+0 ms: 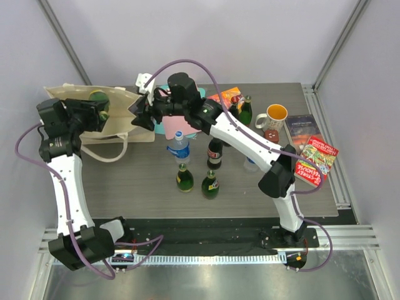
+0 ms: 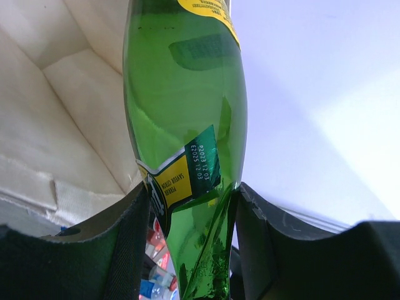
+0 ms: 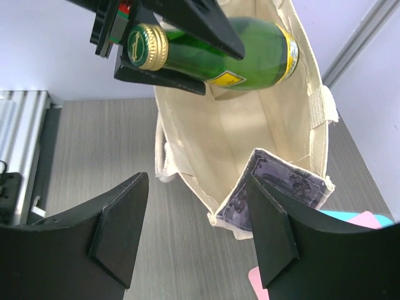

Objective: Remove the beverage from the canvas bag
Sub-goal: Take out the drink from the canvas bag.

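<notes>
At canvas bag (image 3: 206, 144) mouth | left gripper (image 2: 190, 212) clamped green bottle (image 3: 250, 53) by neck, base toward bag | right gripper (image 3: 197, 206) faced bag, jaws apart, empty

green bottle (image 2: 181, 94): the left wrist view cuts its body at 12 o'clock and its neck at 6 o'clock; overhead, only its green base end shows past the left gripper (image 1: 100, 107).
canvas bag (image 1: 115, 100): overhead, its 3 o'clock end is covered by the right gripper (image 1: 142, 115), and its print is mostly hidden.
books (image 1: 315, 159): titles too small to read.
</notes>
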Controlling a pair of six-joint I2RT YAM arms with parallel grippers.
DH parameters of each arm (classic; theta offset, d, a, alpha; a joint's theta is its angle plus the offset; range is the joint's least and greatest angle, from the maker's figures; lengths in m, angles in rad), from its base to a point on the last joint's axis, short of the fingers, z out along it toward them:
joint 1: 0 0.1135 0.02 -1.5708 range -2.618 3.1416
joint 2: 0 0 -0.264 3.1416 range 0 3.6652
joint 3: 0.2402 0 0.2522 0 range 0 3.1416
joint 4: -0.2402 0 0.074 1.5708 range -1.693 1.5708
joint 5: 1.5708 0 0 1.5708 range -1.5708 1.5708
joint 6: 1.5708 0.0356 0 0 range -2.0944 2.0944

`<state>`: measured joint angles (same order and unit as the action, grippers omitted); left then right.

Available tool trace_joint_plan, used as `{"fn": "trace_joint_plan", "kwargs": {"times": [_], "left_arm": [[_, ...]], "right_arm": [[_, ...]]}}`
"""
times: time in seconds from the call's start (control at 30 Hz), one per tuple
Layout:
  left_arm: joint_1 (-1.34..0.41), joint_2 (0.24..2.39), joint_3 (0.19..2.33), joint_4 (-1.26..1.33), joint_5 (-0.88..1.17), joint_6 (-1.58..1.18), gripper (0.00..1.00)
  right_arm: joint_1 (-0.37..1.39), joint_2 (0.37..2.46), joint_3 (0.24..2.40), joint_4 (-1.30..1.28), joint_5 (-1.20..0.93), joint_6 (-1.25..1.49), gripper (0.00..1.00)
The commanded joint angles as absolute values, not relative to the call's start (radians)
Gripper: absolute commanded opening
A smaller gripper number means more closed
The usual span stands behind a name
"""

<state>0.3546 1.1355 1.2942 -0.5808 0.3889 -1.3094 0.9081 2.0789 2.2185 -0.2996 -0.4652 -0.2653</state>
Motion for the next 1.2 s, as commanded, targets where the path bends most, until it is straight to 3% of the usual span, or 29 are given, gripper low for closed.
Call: {"fn": "trace_joint_plan", "kwargs": {"times": [0.0,0.67,1.17], "left_arm": [[0.351,1.057,1.393,-0.472,0.485,-1.318,0.00],[0.351,0.968,1.387,-0.515,0.650,-1.239,0.00],[0.351,0.902,1.313,-0.459,0.732,-1.233,0.00]], "right_arm": [[0.885,2.008,2.261,-0.284,-0.551,-0.193,0.69],[0.835,1.872,2.135,-0.295,-0.653,-0.111,0.72],[0.772,1.873,2.086,-0.129,-0.755,0.209,0.75]]}}
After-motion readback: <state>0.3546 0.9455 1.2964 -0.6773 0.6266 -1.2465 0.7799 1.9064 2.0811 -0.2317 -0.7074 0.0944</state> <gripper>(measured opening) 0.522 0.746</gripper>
